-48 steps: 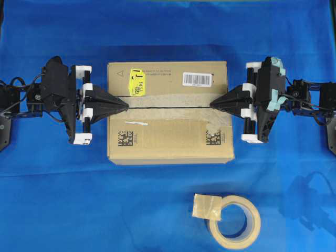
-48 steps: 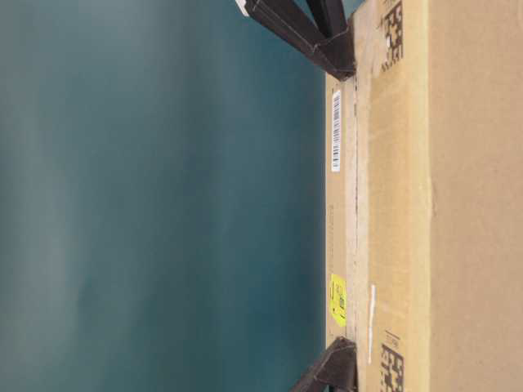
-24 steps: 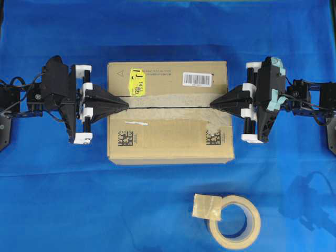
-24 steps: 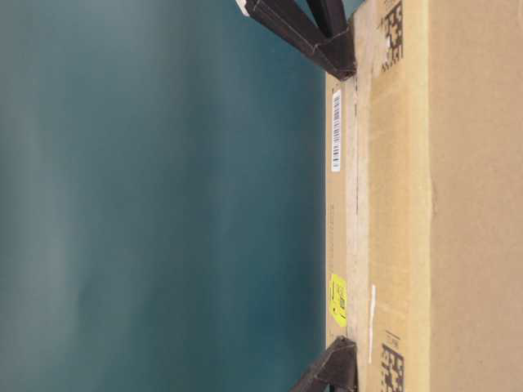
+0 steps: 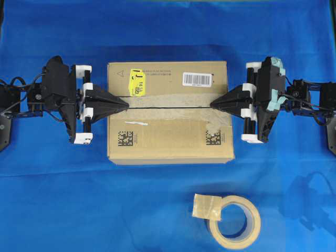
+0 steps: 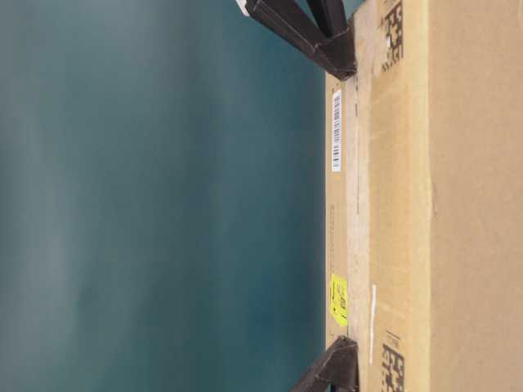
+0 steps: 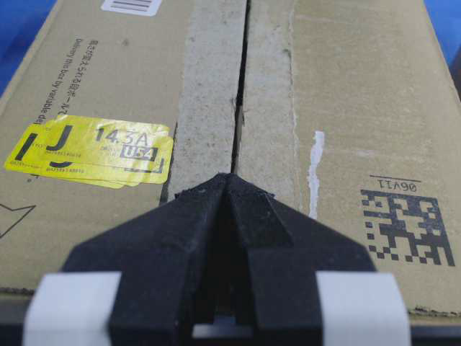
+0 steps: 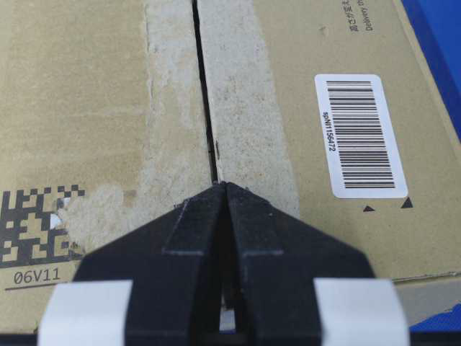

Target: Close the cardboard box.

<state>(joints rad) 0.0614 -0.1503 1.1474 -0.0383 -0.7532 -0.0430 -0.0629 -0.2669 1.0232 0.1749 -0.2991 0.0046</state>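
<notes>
Nothing has moved in the last second: both flaps of the cardboard box (image 5: pixel 168 113) lie flat, the left gripper (image 5: pixel 126 104) and right gripper (image 5: pixel 212 104) clenched empty at the seam, so closing looks done.

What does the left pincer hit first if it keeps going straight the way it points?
Probably nothing at once: the shut left pincer sits on the cardboard box, aimed along its centre seam. First obstacle looks like the right pincer.

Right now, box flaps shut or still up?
Shut. The cardboard box has both top flaps lying flat, meeting at the centre seam; only a thin dark gap shows. No fresh tape over it.
</notes>
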